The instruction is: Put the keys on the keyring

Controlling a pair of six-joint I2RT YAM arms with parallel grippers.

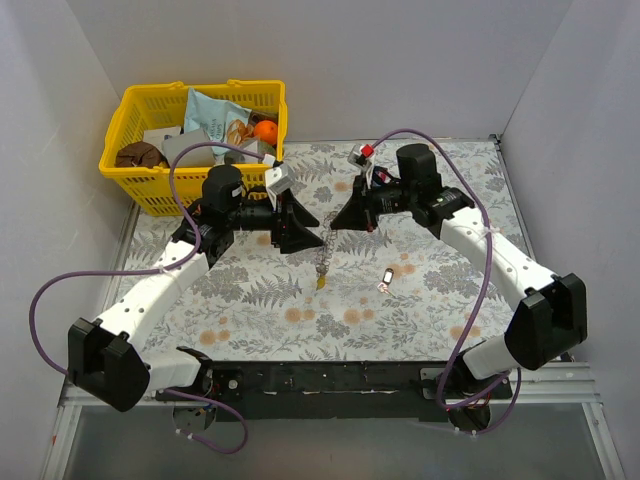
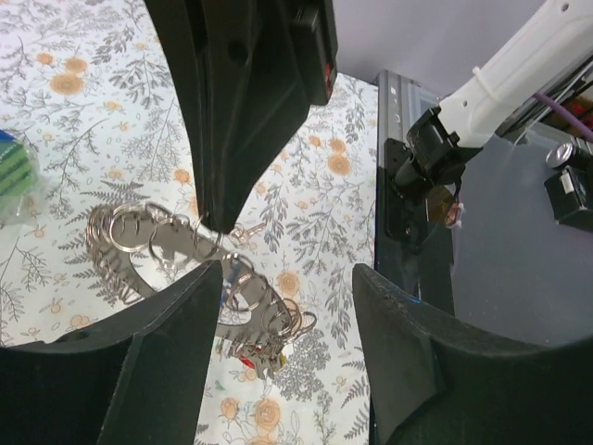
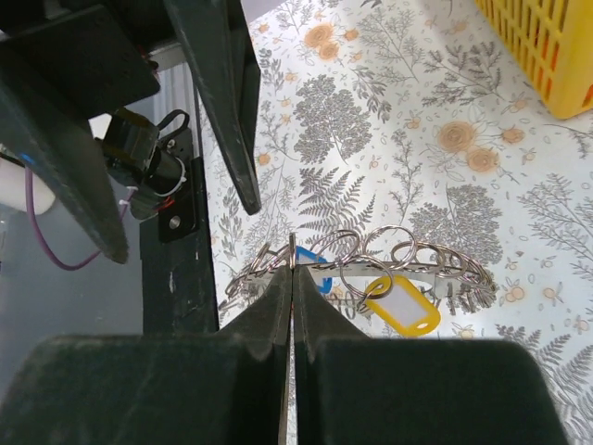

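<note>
Pinching the keyring by its toothed rim, my right gripper has its fingers pressed flat together on the metal. The ring hangs edge-on beneath them over the fern-print table. My left gripper sits just beside the keyring on its other side, fingers spread apart with the ring showing between them; whether they touch it I cannot tell. Small split rings crowd the keyring's rim. A yellow tag and a blue tag dangle from it, and a red tag shows at its lower end. One loose key lies on the table near the keyring's right. A yellow basket stands well apart from the keyring, far left.
</note>
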